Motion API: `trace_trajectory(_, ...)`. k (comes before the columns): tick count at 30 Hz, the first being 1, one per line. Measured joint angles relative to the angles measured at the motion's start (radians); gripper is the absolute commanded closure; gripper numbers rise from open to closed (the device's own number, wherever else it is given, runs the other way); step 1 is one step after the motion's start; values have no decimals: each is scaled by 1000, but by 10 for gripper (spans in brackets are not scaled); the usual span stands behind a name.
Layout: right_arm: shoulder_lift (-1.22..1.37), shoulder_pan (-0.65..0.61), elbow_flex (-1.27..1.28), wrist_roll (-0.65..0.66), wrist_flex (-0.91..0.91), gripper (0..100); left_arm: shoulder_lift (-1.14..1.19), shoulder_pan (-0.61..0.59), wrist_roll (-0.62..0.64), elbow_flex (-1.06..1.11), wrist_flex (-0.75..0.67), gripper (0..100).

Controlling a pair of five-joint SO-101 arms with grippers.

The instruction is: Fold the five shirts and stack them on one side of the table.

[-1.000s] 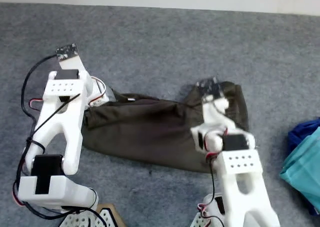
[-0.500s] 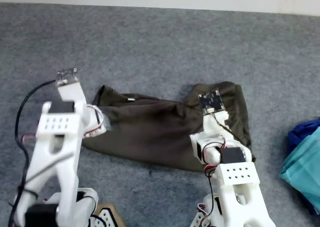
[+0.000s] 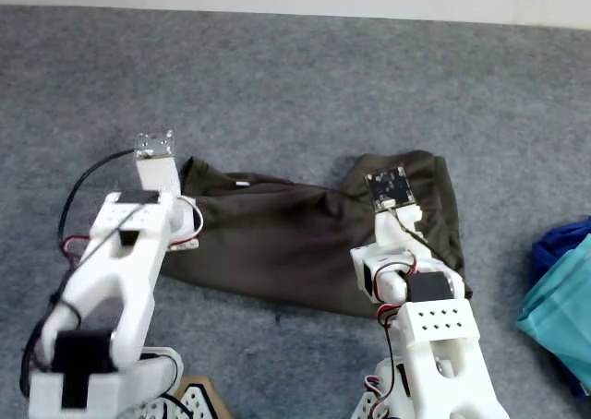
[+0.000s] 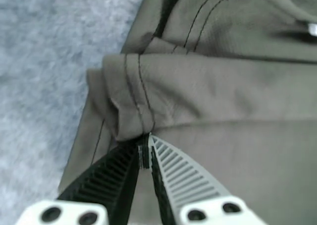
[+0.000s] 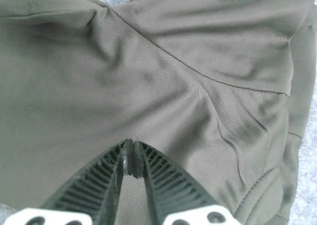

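Observation:
A dark olive shirt (image 3: 277, 244) lies crumpled across the middle of the grey carpeted table (image 3: 295, 77). My left gripper (image 3: 175, 197) hangs over the shirt's left edge. In the left wrist view the left gripper (image 4: 143, 153) is shut on a folded, stitched hem of the shirt (image 4: 223, 91). My right gripper (image 3: 395, 218) stands over the shirt's right part, near a sleeve. In the right wrist view the right gripper (image 5: 131, 158) is shut, its tips just above the shirt's flat cloth.
A heap of blue and teal shirts (image 3: 563, 299) lies at the table's right edge. A tan block (image 3: 199, 396) sits by the left arm's base. Bare carpet stretches behind the olive shirt and to its far left.
The left arm has come down to the shirt and shut on the hem. The right arm drew back a little early on, then stayed still.

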Motion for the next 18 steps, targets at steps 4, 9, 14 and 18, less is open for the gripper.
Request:
trace_trajectory(4,0,0,0,0,0,990,161,0,0,-129,-6,992)
trace_trajectory(9,0,0,0,0,0,990,253,3,0,-250,-5,992)
trace_trajectory(14,0,0,0,0,0,990,255,3,0,-275,-9,991)
trace_trajectory(18,0,0,0,0,0,990,244,2,0,-276,-58,991)
